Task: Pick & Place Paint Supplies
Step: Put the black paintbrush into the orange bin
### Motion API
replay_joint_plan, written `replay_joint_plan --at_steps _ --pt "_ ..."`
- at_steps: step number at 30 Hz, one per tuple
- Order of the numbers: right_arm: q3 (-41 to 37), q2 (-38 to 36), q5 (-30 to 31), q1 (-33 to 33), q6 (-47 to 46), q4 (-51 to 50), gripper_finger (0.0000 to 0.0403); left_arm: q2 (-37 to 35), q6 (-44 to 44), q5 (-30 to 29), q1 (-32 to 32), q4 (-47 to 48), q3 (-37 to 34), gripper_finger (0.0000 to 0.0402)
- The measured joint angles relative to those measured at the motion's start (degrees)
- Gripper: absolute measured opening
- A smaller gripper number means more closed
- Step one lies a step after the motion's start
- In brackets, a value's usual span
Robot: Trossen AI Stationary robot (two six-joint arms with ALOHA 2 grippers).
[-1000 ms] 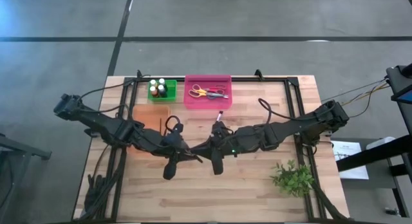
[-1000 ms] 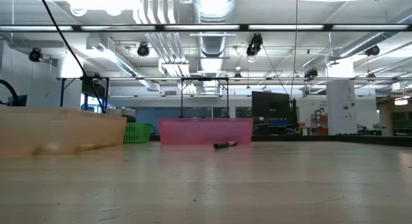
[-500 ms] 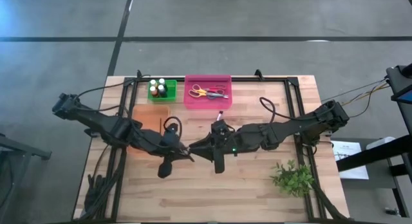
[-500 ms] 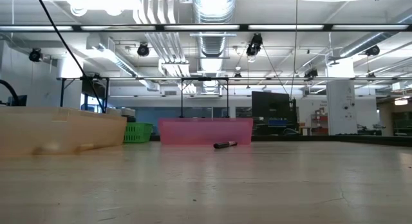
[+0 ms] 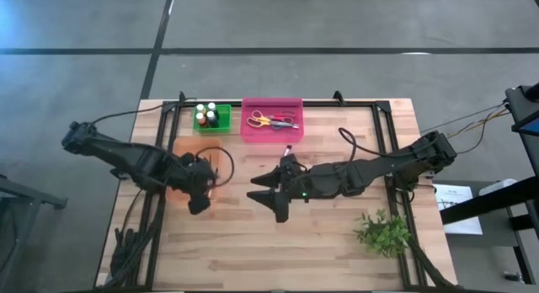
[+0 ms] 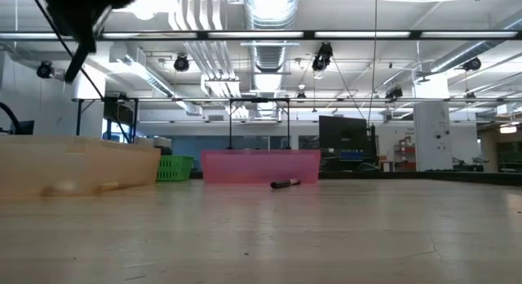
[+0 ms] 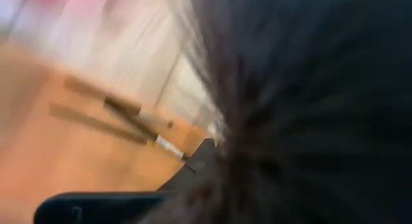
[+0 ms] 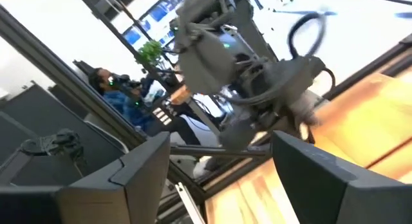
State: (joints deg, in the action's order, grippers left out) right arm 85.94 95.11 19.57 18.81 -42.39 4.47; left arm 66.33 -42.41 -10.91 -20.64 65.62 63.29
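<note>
Right gripper [image 5: 263, 190] fingers are spread above the worktop [image 5: 337, 251]; left gripper [image 5: 199, 200] fingers are nearly closed

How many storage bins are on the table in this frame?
3, two near the table's far edge and one nearer the middle: a green bin holding paint bottles, a pink bin beside it holding scissors, and an orange bin partly covered by the left arm.
</note>
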Motion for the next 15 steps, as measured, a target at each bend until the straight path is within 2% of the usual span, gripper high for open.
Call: replay_joint_plan --at_steps 4,9,12,15 --pt "0.0 0.0 0.1 0.0 -1.0 -2.0 0.0267 -4.4 -11.2 2.3 4.1 0.0 -7.6 0.0046" --pt "0.0 0.0 0.1 0.3 -1.5 -3.7 0.0267 -11.9 -18.7 5.5 10.5 -4.6 -16.1 0.0046" --pt "0.0 0.0 0.1 0.3 -1.8 -4.4 0.0267 -15.6 -21.2 11.2 17.9 -5.5 -21.4 0.0046" --pt "-0.2 0.0 0.2 0.3 -1.8 -4.4 0.0267 -17.8 -19.1 19.0 26.1 -9.3 -27.3 0.0046"
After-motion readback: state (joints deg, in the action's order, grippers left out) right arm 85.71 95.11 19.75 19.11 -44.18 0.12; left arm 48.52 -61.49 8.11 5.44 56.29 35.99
